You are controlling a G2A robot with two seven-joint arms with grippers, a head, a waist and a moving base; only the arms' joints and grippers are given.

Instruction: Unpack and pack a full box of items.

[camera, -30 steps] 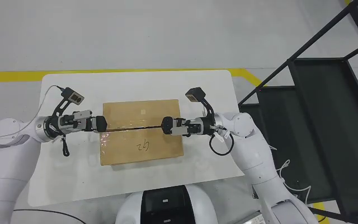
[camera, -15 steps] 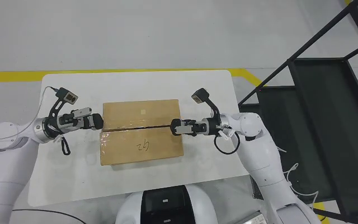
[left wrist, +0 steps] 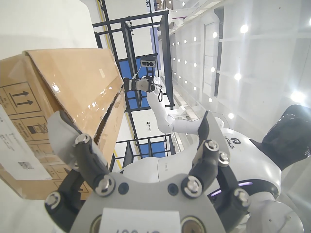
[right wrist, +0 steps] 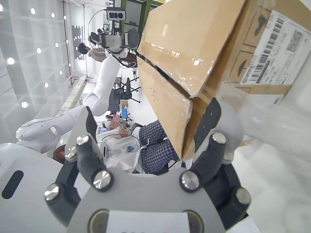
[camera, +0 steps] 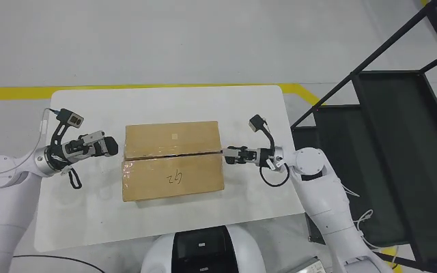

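Top view: box (camera: 172, 160) shut; wrist views: left gripper (left wrist: 132, 122), right gripper (right wrist: 150, 110) spread, seam (right wrist: 167, 76) gaping.

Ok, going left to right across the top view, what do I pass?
left gripper → cardboard box → right gripper → black metal rack

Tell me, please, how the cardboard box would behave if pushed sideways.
The box sits broad and low on the table, so it should slide, not tip. Its flaps gape slightly along glossy tape, so the top probably flexes and feels slick.
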